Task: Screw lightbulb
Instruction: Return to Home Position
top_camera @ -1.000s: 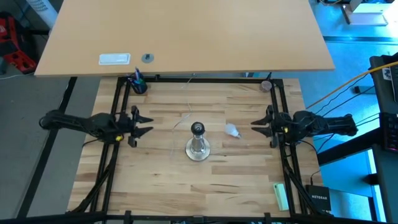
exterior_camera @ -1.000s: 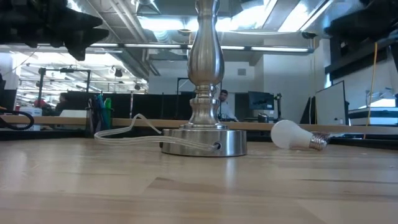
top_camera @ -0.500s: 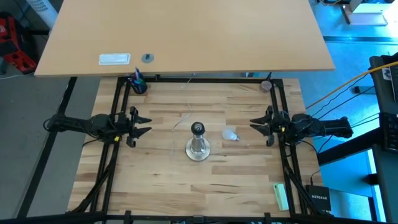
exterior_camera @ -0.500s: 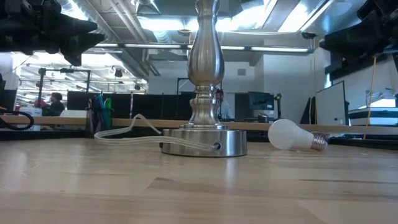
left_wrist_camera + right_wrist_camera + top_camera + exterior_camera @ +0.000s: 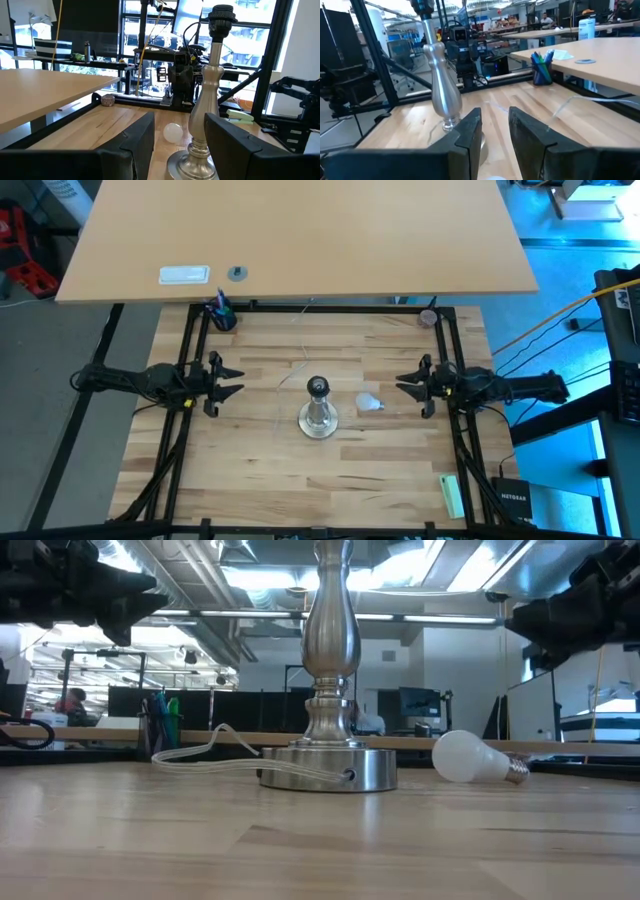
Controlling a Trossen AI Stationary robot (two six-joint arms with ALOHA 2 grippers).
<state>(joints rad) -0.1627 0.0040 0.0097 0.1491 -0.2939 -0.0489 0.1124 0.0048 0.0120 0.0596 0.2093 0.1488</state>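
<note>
Just clear of right claw point(image 5: 403, 386): lightbulb point(image 5: 371, 402)

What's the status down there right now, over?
Left gripper open, empty, left side. Right gripper open, empty, just right of the lightbulb. It lies on its side beside lamp stand; socket empty. Nothing between gripper and bulb.

We see 2 arms, both matte black: left arm point(image 5: 130, 380) on the left of the stand point(image 5: 317, 420), right arm point(image 5: 520, 387) on its right. Each is a slim tube w/ bulkier rounded joints & a small yellow mark point(image 5: 189, 398) by the wrist. Left gripper point(image 5: 238, 381) & right gripper point(image 5: 403, 385) are forked, 2 prongs each. Up close the fingers point(image 5: 127, 145) are dark, flat, blocky slabs w/ bevelled edges.
</note>
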